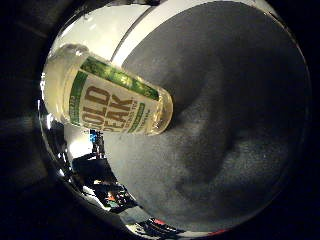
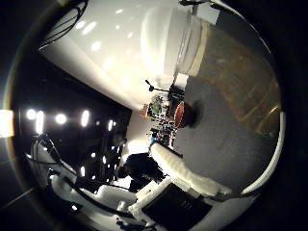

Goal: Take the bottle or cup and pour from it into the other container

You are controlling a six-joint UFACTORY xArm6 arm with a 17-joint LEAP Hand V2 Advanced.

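A clear plastic bottle (image 1: 108,93) with a green and white label and pale liquid stands on the grey tabletop (image 1: 230,110), close to the palm in the little finger side view. In the thumb side view a small red-brown cup (image 2: 183,114) stands farther off on the same grey top. One white finger of my hand (image 2: 188,173) reaches out straight beside the grey top, touching nothing that I can see.
A white band (image 2: 241,67) runs along the edge of the grey top. The clear, rounded upper part of the bottle stands nearer than the cup. Stands and equipment (image 2: 154,96) fill the dark room behind.
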